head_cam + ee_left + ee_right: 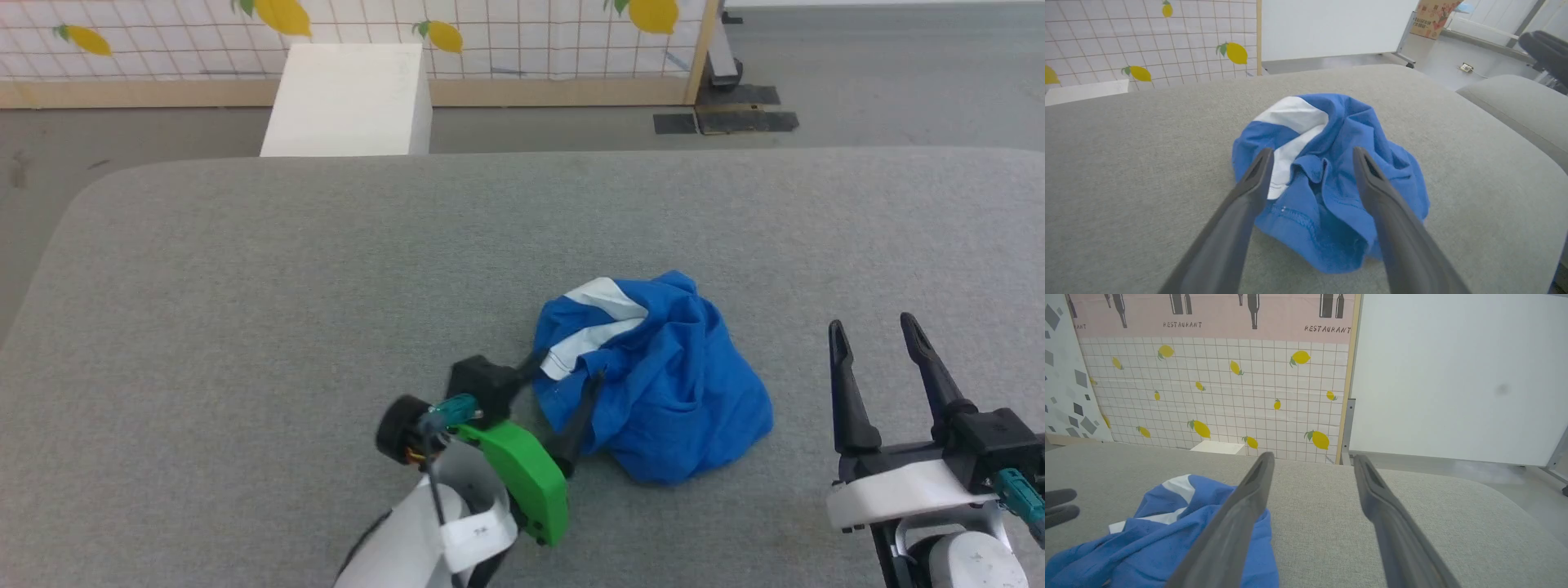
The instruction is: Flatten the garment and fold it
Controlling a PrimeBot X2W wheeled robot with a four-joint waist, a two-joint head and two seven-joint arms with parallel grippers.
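On the grey padded table (pixel 245 286), right of centre in the head view, the garment (pixel 661 384) lies in a crumpled heap. It is bright blue, with a white stripe showing on its far left side. A stitched blue hem faces the left wrist camera. It is neither flattened nor folded. No lettering can be made out in the bunched cloth.

Left gripper (pixel 571 366): jaws wide apart, holding nothing. It reaches in from the lower middle of the head view, its fingers pointing at the near left edge of the heap. In the left wrist view the left gripper (pixel 1312 152) straddles the near part of the garment (pixel 1339 204), with the white stripe and a raised blue fold between the two fingers. Whether either finger touches the cloth cannot be told.

Right gripper (pixel 871 323): jaws wide apart, empty. It stands at the lower right of the head view, fingers pointing away from the robot, apart from the heap, with bare table between them. In the right wrist view the right gripper (pixel 1313 456) points at bare table, and the garment (pixel 1159 539) lies to its lower left.

Surroundings: a white box (pixel 347 98) stands on the floor beyond the table's far edge. Behind it is a gridded panel printed with lemons (pixel 531 41). A second grey padded surface (pixel 1515 106) lies just beside the table in the left wrist view.
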